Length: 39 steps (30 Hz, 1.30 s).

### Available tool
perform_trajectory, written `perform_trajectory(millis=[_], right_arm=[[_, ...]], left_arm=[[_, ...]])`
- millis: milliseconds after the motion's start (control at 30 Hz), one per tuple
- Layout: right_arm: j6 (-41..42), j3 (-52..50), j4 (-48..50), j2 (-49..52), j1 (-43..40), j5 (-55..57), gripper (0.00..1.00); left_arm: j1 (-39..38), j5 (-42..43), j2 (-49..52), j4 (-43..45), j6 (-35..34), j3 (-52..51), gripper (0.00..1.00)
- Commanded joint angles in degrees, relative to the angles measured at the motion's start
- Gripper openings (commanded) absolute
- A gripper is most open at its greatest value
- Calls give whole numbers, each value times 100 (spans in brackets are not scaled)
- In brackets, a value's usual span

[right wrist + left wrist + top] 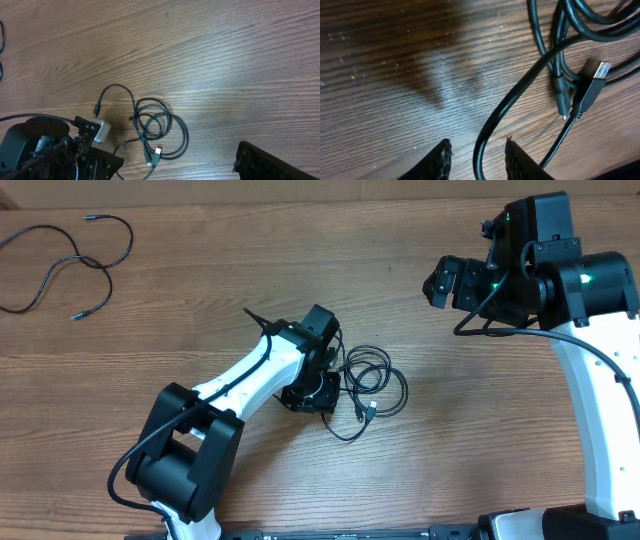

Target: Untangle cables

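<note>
A bunch of thin black cables lies in loose overlapping loops at the middle of the table, also shown in the right wrist view. A silver USB plug and a smaller plug end lie among the loops. My left gripper is down at the bunch's left edge. In the left wrist view its jaws stand apart on either side of one cable strand, with a gap showing on both sides. My right gripper hangs open and holding nothing, high at the far right.
Another thin black cable lies spread out alone at the table's far left corner. One right finger shows at the bottom edge of the right wrist view. The left arm stretches from the front edge toward the bunch.
</note>
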Motion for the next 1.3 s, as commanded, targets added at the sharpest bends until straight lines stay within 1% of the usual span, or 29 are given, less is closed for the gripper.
perform_trajectory(millis=[0, 67, 100, 133, 167, 267, 367, 600, 633, 700, 867, 1067, 1267], right_arm=[[-2, -17, 44, 17, -22, 57, 100], [-2, -17, 48, 17, -22, 57, 100], [-2, -17, 46, 17, -22, 57, 100], [-2, -17, 42, 17, -22, 57, 100], [-2, -17, 39, 17, -22, 57, 100], [-4, -17, 39, 17, -22, 63, 100], [0, -17, 42, 17, -22, 61, 100], [-2, -17, 46, 17, -22, 175, 100], [-2, -17, 42, 17, -22, 214, 100], [-2, -17, 42, 17, -24, 212, 100], [0, -17, 4, 17, -35, 212, 100], [2, -17, 0, 17, -81, 208, 100], [0, -17, -7, 17, -81, 208, 100]], left_arm=[[-48, -22, 79, 72, -46, -72, 36], [-48, -92, 79, 111, -44, -72, 32], [-48, -94, 79, 118, -44, -72, 22], [-48, -81, 79, 120, -46, -72, 7], [-48, -74, 79, 114, -46, -72, 4], [-66, 149, 74, 98, 83, -55, 4], [-66, 282, 70, -186, 323, 157, 4], [-122, 282, 0, -1578, 769, 2013, 4], [-155, 284, -33, -1847, 894, 2618, 4], [-164, 284, -52, -2098, 992, 3215, 4], [-151, 273, -59, -2601, 992, 4402, 4], [-151, 166, -103, -3051, 1117, 5536, 4], [-149, 96, -214, -3171, 1121, 6492, 4]])
